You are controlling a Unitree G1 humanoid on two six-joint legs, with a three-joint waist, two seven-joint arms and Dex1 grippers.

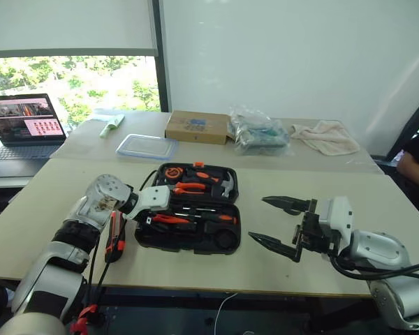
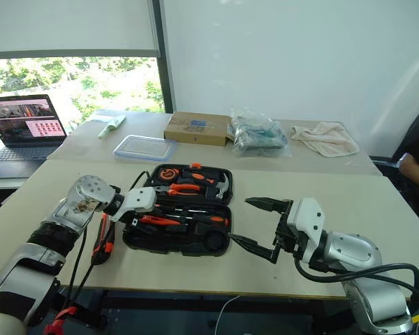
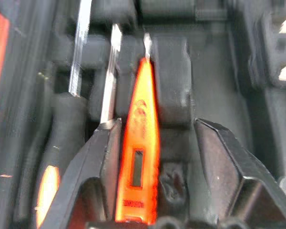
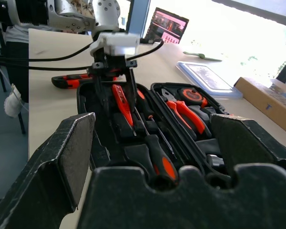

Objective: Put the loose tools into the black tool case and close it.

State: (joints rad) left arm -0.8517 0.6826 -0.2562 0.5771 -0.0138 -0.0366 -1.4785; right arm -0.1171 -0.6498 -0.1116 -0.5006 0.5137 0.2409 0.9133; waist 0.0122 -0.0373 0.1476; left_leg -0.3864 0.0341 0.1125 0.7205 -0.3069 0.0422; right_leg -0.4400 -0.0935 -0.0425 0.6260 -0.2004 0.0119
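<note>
Your left gripper is spread around the small orange screwdriver, lying in the case at nine o'clock. Lift crookedly and a finger drags it out. Right gripper gapes empty.

The black case lies open on the worktop, lid back. Two long screwdrivers and the small orange screwdriver lie in its front slots. The knife lies outside, just left of it.
</note>
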